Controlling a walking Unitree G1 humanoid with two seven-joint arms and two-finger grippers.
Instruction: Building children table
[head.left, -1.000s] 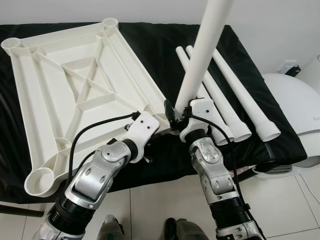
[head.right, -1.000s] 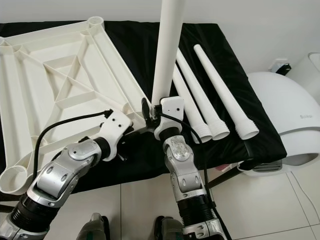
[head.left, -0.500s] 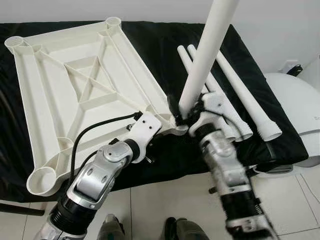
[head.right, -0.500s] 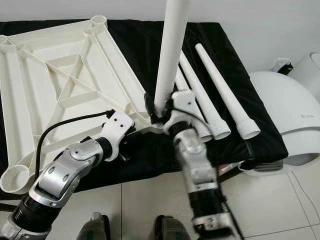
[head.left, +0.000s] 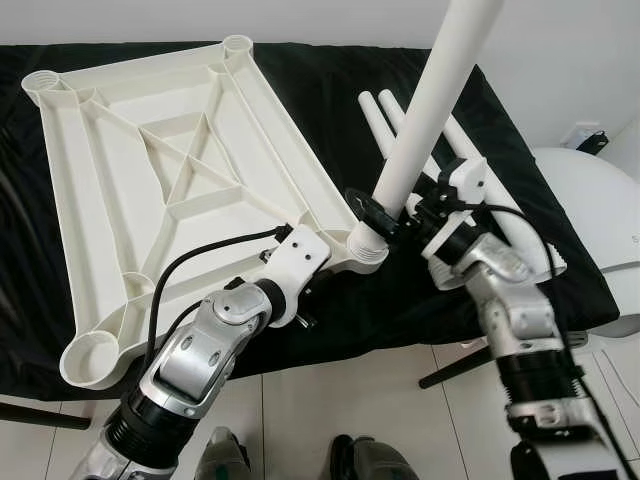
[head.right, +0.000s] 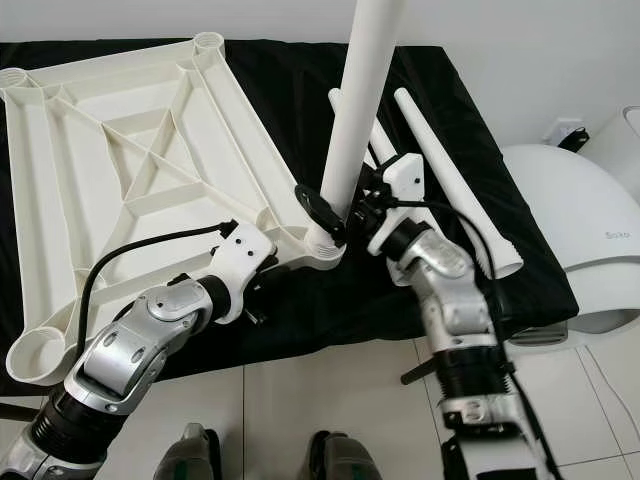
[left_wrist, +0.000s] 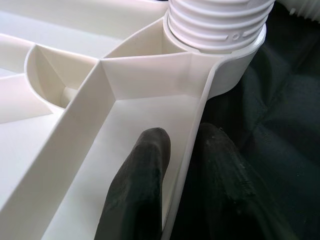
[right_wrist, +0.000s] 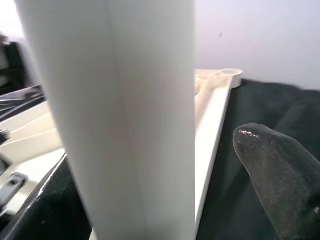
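The left gripper (left_wrist: 182, 195) is pinching the ribbed white plastic tabletop's (head.left: 150, 180) rim between its fingers, steadying it while the right gripper (head.left: 405, 212), fingers open on either side of the long white plastic leg (head.left: 430, 100), is seating it upright in the corner socket (head.left: 365, 245).

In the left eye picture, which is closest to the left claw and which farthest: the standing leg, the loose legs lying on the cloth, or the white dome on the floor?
From the left gripper:
1. Standing leg, just to its right, in the corner socket.
2. Loose legs, farther right on the black cloth.
3. White dome, far right, off the cloth.
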